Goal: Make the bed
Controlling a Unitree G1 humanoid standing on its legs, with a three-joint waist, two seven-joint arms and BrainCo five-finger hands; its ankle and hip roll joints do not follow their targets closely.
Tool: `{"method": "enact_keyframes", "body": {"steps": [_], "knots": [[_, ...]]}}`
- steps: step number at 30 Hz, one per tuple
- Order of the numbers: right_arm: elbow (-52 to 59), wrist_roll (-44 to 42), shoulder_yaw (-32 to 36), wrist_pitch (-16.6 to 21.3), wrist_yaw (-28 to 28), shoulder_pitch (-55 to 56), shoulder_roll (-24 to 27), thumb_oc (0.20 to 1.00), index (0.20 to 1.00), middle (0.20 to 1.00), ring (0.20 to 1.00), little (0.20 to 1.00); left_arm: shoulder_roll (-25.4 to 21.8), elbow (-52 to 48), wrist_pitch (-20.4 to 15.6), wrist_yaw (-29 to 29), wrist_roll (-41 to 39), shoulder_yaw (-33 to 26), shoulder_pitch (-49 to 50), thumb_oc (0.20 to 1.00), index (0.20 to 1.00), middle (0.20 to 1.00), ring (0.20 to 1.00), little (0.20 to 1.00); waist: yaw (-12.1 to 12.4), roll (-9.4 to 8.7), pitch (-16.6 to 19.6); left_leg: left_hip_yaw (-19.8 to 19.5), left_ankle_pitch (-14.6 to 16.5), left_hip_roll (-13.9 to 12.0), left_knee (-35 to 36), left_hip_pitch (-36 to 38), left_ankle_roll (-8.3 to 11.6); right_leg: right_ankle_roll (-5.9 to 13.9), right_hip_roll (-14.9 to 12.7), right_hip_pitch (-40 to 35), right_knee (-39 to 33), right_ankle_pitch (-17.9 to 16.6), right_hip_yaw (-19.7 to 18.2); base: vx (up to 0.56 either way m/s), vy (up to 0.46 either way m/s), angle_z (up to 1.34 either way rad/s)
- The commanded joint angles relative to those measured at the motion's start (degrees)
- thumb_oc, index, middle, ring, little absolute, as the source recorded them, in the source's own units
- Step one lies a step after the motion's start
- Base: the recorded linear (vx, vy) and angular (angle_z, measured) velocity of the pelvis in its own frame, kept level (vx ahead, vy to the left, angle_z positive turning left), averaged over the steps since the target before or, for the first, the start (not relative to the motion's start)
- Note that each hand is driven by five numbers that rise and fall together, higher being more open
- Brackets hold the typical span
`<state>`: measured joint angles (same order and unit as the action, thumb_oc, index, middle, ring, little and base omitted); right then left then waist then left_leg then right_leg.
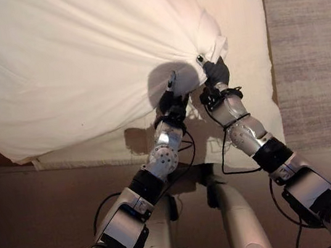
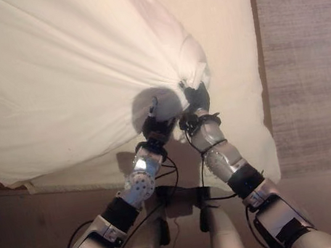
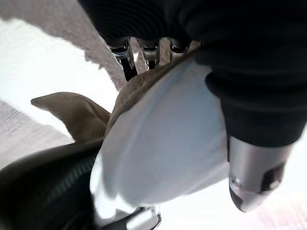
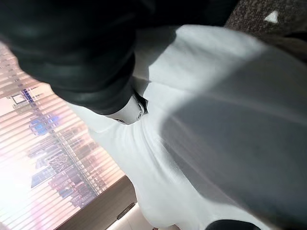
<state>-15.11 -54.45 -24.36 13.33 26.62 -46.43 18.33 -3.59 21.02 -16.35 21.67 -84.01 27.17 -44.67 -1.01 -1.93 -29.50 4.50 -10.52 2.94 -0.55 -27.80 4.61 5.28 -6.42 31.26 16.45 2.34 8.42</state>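
Carpet (image 1: 310, 46) borders the bed (image 1: 241, 6). Your left hand (image 1: 171, 101) and right hand (image 1: 215, 73) sit side by side, only the right pinching the bunched sheet (image 1: 81, 61), lifted above the bed. You're mid-spread; next, probably separate them and draw it flat.

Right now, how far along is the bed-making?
Early. Only the right hand is shut on a bunched corner of the white sheet, lifted with taut folds. Nothing is smoothed yet; the sheet still needs spreading flat over the mattress.
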Motion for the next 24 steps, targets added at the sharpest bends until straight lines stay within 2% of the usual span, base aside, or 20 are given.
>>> {"method": "enact_keyframes", "body": {"steps": [1, 13, 18, 24], "knots": [[5.85, 3.81, 8.28, 6.27, 0.31, 4.94, 1.34, 0.2, 0.2, 0.2, 0.2, 0.2, 2.28, 4.49, -5.03, 1.02, 4.02, -4.91, -2.66, 1.0, 1.0, 1.0, 1.0, 1.0, -2.47, -1.7, 6.31, 1.96, 5.57, 0.21, -2.95, 1.14, -2.68, 0.71, 1.54, -0.72, -6.74, -6.81, -0.97, 0.0, -0.038, -0.02], [4.56, 5.13, 10.86, 7.13, 1.68, 7.56, -0.82, 0.2, 0.2, 0.2, 0.2, 0.2, 2.24, 5.31, -9.06, 3.1, 4.87, -11.81, -2.62, 1.0, 1.0, 1.0, 1.0, 1.0, -2.14, -1.49, 7.05, 1.4, 5.37, -0.46, -3.11, 0.46, -2.06, 0.37, 1.52, 0.26, -5.29, -6.23, -0.21, 0.0, -0.011, 0.0], [4.21, 6.04, 12.88, 8.87, 4.02, 8.58, -2.84, 0.2, 0.2, 0.2, 0.2, 0.2, 1.8, 5.37, -12.54, 6.59, 7.75, -16.37, -2.21, 1.0, 1.0, 1.0, 1.0, 1.0, -1.8, -1.65, 7.56, 1.21, 5.88, -0.59, -3.39, 0.51, -2.06, 0.38, 1.48, 0.45, -4.65, -5.79, -0.07, 0.0, 0.0, 0.0], [4.01, 6.4, 14.02, 9.62, 4.65, 10.87, -3.94, 0.2, 0.2, 0.2, 0.2, 0.2, 0.44, 5.06, -14.41, 9.05, 11.39, -20.72, 0.04, 1.0, 1.0, 1.0, 1.0, 1.0, -1.47, -1.76, 7.9, 1.14, 6.42, -0.68, -4.13, 0.52, -2.08, 0.16, 1.43, 0.68, -3.42, -5.15, 0.19, 0.0, 0.0, 0.0]]}}
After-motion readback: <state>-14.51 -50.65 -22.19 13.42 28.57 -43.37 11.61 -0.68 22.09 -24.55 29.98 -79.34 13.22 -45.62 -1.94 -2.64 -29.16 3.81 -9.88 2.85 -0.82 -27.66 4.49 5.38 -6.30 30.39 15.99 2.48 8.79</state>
